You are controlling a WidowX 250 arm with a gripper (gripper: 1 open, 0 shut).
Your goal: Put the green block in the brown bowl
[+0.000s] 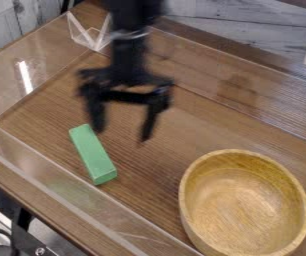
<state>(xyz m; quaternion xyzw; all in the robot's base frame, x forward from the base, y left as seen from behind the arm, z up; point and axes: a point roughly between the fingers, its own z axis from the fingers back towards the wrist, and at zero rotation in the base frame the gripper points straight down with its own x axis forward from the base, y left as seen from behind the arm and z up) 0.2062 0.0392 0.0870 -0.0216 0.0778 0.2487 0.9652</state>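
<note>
The green block [93, 154] lies flat on the wooden table at the front left, its long side running from back left to front right. The brown bowl [244, 204] sits at the front right with nothing inside it. My gripper [124, 120] hangs blurred over the table between them, just behind and to the right of the block's far end. Its dark fingers [100, 113] point down, spread wide and open, with nothing between them.
Clear acrylic walls [36, 170] fence the wooden table [209, 110] on all sides. A clear plastic stand [89, 32] sits at the back left corner.
</note>
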